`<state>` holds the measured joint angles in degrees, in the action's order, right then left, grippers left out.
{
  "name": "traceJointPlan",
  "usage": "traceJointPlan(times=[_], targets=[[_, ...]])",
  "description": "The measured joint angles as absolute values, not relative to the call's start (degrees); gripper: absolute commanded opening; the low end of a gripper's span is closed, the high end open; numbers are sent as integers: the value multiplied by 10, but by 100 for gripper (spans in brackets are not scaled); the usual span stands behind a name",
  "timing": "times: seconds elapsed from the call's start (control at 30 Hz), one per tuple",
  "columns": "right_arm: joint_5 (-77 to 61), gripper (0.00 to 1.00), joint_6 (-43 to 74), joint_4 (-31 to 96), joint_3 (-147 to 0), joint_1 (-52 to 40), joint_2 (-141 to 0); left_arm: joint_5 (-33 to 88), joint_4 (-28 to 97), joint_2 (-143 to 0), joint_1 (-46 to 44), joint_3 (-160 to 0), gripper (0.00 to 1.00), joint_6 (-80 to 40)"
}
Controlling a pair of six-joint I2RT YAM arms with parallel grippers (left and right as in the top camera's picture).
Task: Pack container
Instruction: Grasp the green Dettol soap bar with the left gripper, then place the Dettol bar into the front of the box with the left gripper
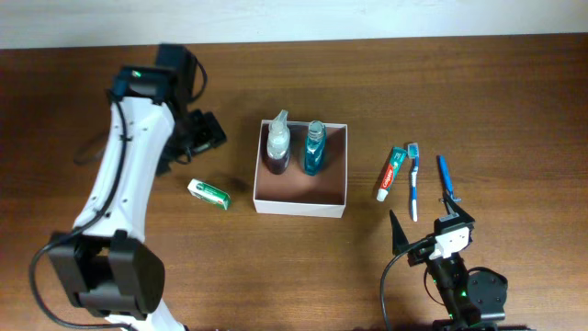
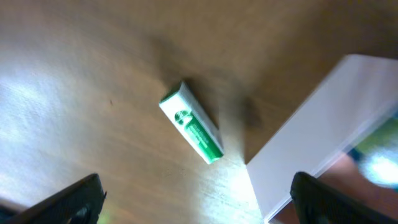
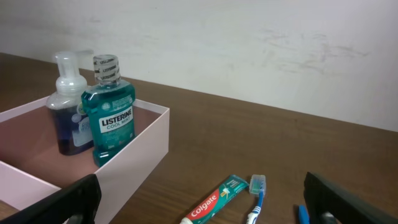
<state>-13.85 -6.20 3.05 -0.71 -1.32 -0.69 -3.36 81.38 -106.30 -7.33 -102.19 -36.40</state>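
White card outside and reddish-brown within, the container (image 1: 299,208) sits in the middle of the tabletop (image 1: 514,101), square, shallow and open. Against its far wall stand a clear pump bottle (image 1: 277,144) of dark liquid and, just beside it on the right, a teal Listerine mouthwash bottle (image 1: 315,147). The near half of the container's floor shows bare.

My left arm (image 1: 124,175) climbs from its base, near and left of the container, and reaches toward the far edge, the wrist bent in toward the container's left wall. My left jaws hang above the wood there, spread wide and holding nothing. In the wrist view one dark fingertip (image 2: 78,199) sits in each bottom corner. Between them lies a small green-and-white carton (image 2: 191,130), askew, near the container's left wall but apart from it, with bare wood on every side.

My right arm (image 1: 459,285) is folded low, near and right of the container. My right jaws are level, facing the far wall, and are also wide and empty. Outward from the container's right wall lie a Colgate toothpaste tube (image 1: 391,173), a blue-and-white toothbrush (image 1: 413,181) just beside it, and a slim blue item (image 1: 446,177) I cannot identify. All three lie clear of the container.
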Motion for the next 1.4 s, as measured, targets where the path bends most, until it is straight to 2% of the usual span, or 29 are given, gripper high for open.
traceJointPlan(times=[0.2, 0.33, 0.43, 0.63, 0.7, 0.77, 1.0, 1.17, 1.4], targets=[[-138, 99, -62, 30, -7, -13, -7, -10, 698, -1066, -76, -861, 98, -507], [-138, 99, -62, 30, -7, -13, -7, -9, 660, -1066, -76, -815, 81, -567], [-138, 99, -62, 30, -7, -13, -7, -10, 639, -1066, -76, -797, 80, -585], [-138, 99, -62, 30, -7, -13, -7, -19, 569, -1066, -76, -743, 62, -600], [-138, 99, -62, 30, -7, -13, -7, -19, 548, -1066, -76, -716, 37, -603], [-138, 99, -62, 30, -7, -13, -7, -19, 543, -1066, -76, -708, 25, -605], [-138, 99, -62, 30, -7, -13, -7, -23, 540, -1066, -76, -708, 0, -552], [-138, 99, -62, 30, -7, -13, -7, -26, 552, -1066, -76, -712, 1, -483], [-138, 99, -62, 30, -7, -13, -7, -34, 691, -1050, -82, -839, 1, -360]])
